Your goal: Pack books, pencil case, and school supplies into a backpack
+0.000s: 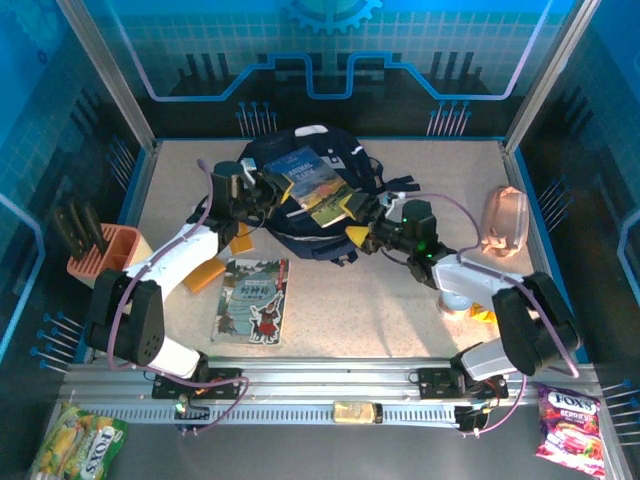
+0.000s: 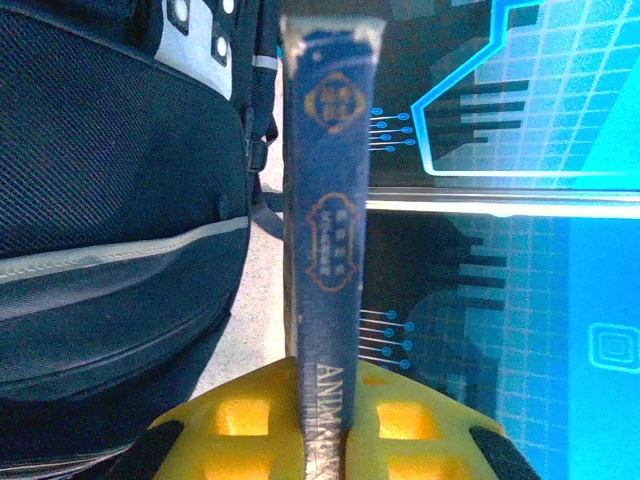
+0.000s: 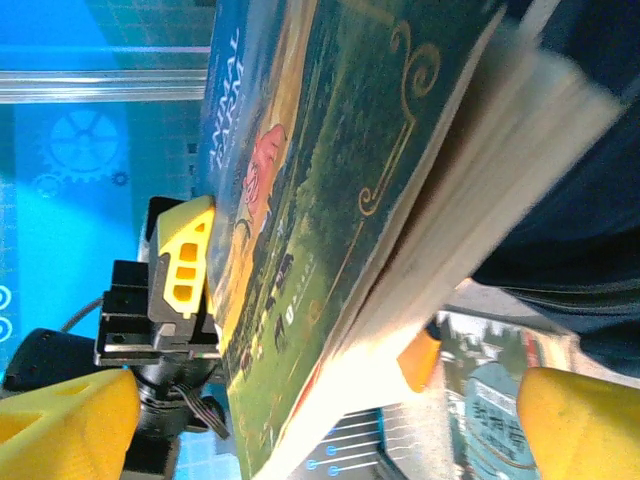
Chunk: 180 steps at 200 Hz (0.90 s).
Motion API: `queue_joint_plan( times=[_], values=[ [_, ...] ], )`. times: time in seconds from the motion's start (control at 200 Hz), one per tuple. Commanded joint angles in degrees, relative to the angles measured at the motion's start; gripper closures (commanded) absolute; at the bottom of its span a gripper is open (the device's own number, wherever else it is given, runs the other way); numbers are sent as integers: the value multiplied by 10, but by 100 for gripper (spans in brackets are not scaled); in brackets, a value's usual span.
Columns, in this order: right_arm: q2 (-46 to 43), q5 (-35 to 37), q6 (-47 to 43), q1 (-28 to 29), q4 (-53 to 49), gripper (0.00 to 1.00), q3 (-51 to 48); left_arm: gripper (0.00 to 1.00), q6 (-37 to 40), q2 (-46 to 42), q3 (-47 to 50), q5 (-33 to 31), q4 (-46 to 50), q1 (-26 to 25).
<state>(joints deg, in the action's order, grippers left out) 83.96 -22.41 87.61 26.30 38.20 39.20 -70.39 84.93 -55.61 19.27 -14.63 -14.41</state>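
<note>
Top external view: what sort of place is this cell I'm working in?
Probably a purpose-built robot test booth: glossy blue wall panels printed with gear and circuit graphics, silver aluminium corner posts, and a slotted metal rail along the speckled beige tabletop's near edge.

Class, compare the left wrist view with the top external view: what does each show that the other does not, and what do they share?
Left wrist alone: the Animal Farm book seen spine-on, close up, pinched between the left gripper's yellow fingers. Top external alone: the grey-teal book flat on the table, the pencil case near the right wall, the pink rack, and the right gripper open at the held book. Shared: the Animal Farm book, the left gripper and the navy backpack.
</note>
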Motion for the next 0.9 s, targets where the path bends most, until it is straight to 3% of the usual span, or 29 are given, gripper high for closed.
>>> queue_joint_plan(
  times=[0.0,0.15,0.225,0.425,0.565,0.66,0.76,0.895],
  values=[
    [39,34,58,22,122,3,30,100,-57,-23,7,-1,-101,3],
    [71,70,85,33,150,8,39,100,-71,-29,16,4,-101,9],
    [82,77,86,34,157,14,45,100,-74,-37,26,5,-102,12],
    [98,81,78,33,131,39,72,100,-76,-56,44,10,-100,18],
    [96,65,65,28,113,63,84,95,-52,-63,48,16,-84,18],
    [89,63,54,20,101,79,81,84,-14,-67,42,24,-49,18],
    [71,65,21,5,95,88,70,63,51,-70,29,28,3,19],
    [25,61,-43,-29,43,94,62,33,200,-68,-9,24,109,18]
  ],
)
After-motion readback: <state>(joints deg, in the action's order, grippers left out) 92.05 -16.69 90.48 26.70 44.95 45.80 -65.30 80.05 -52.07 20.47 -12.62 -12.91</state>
